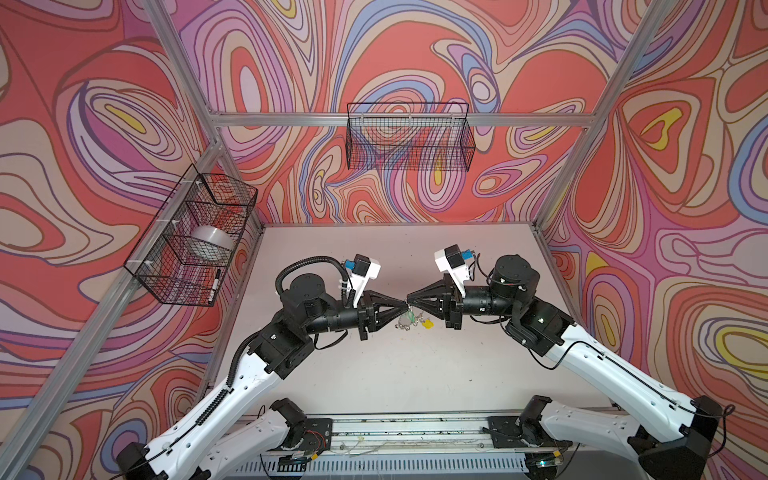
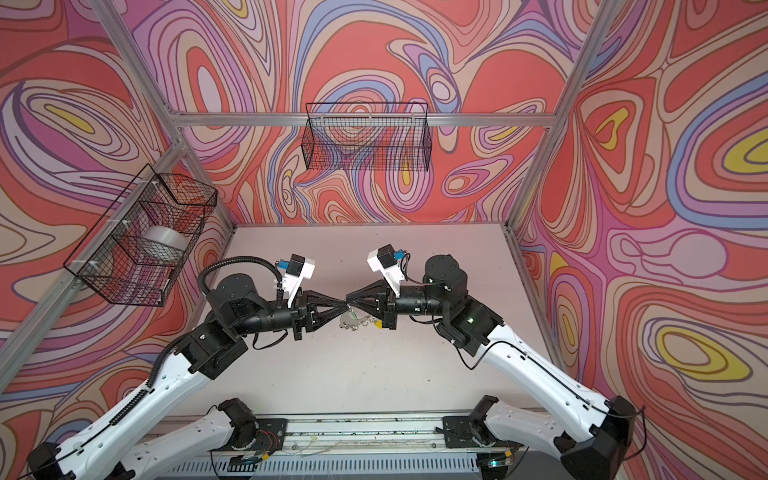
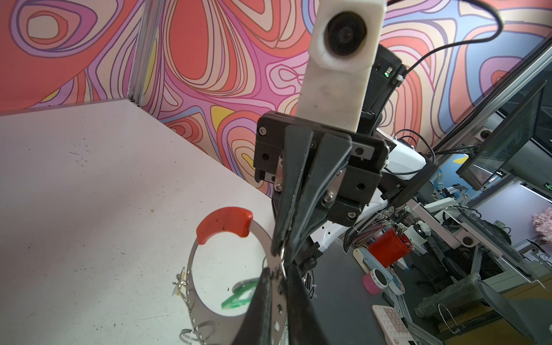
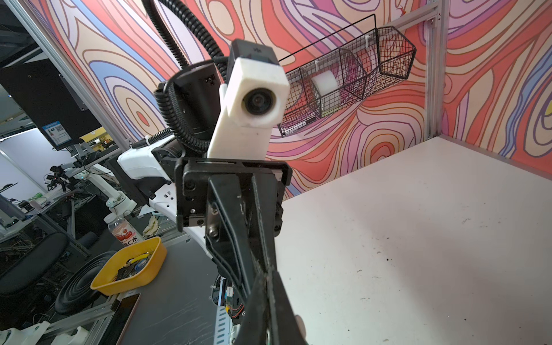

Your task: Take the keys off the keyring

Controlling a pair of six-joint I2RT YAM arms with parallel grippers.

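Observation:
The keyring (image 3: 191, 301), a flat grey band with a red curved segment (image 3: 224, 224), hangs above the table's middle; it shows small in both top views (image 1: 404, 323) (image 2: 348, 322). My left gripper (image 3: 279, 268) (image 1: 404, 306) is still slightly open around the band. My right gripper (image 4: 268, 272) (image 1: 409, 305) meets it tip to tip, shut on a small split ring (image 3: 282, 254) at the band's edge. The green-tagged key (image 3: 239, 298) dangles behind the ring. The yellow-tagged key (image 3: 180, 286) (image 1: 427, 324) hangs on the far side.
The pale table (image 1: 415, 374) lies below the hanging ring. A wire basket (image 1: 195, 241) holding a white roll and a marker hangs on the left wall. Another wire basket (image 1: 409, 137) is on the back wall. Empty split rings (image 3: 194, 334) dangle from the band.

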